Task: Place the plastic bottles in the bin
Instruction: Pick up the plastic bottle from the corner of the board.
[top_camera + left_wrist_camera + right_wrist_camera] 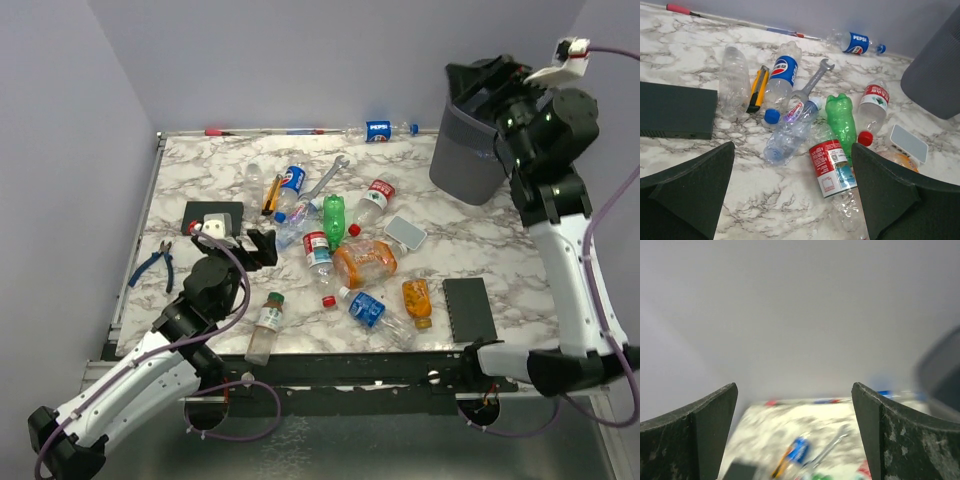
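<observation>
Though mostly clear, plastic bottles [782,75] incl. one green, two orange.

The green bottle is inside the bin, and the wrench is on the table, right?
No. The green bottle lies on the table, not inside the bin, as the left wrist view shows. The wrench is on the table, yes.

On worktop [500,250], just ahead of left gripper [793,146]: bottles [365,262] in a loose scatter, spreading right. Farther ahead, wrench [812,82] among them. Knife [758,89] ahead-left, between two bottles. Block [675,110] close on the left, pliers [155,265] farther left and behind. Far bottle [856,43] at worktop's far edge. Bin [468,150] far ahead-right, just right of right gripper [794,385].
</observation>
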Motion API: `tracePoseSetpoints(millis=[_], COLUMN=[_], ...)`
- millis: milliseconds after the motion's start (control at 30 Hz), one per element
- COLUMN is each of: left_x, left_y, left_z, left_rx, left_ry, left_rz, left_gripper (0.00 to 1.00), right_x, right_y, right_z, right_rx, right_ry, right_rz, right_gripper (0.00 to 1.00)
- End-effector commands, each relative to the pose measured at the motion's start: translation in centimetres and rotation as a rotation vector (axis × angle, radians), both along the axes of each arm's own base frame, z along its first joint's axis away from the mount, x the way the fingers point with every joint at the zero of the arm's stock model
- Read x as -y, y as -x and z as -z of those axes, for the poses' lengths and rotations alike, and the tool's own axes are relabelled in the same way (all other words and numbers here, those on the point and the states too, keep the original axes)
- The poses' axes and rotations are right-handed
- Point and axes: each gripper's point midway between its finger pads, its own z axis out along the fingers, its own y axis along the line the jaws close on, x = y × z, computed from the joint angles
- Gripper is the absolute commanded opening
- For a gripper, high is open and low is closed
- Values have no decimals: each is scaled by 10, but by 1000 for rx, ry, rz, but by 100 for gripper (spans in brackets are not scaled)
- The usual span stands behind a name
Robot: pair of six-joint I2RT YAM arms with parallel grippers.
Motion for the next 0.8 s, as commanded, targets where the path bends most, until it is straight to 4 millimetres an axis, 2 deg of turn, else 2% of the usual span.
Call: tracePoseSetpoints(millis=[0, 67, 133, 200, 267, 333, 433, 567, 667, 767], left_x=[-3, -5, -6, -10, -16, -14, -1, 11, 10, 8], left_y=[-3, -4, -5, -4, -2, 5, 18, 39, 52, 65], left_z=[3, 5, 7, 9, 11, 14, 29, 66, 92, 109], left_rx=[-51, -69, -88, -113, -145, -189, -301, -550, -731, -854], left_ry=[-28, -31, -38, -45, -44, -38, 10, 42, -50, -157], left_rz=[-36, -51, -64, -83, -114, -93, -25, -16, -41, -29], left_gripper=[99, 99, 99, 99, 99, 99, 99, 99, 99, 99], right_x=[-112, -138, -148, -149, -142, -125, -130, -133, -134, -130], right_y=[79, 101, 114, 127, 141, 153, 181, 203, 214, 220], right_z=[25, 71, 127, 182, 218, 257, 270, 299, 308, 314], right_rx=[-1, -72, -215, -363, -402, -462, -411, -471, -487, -518], right_ry=[-33, -66, -139, -201, -207, -287, -217, -202, -188, -160], right_rz=[-548, -657, -685, -690, -677, -577, -688, -755, -787, -779], right_gripper=[100, 100, 100, 100, 100, 100, 100, 100, 100, 100])
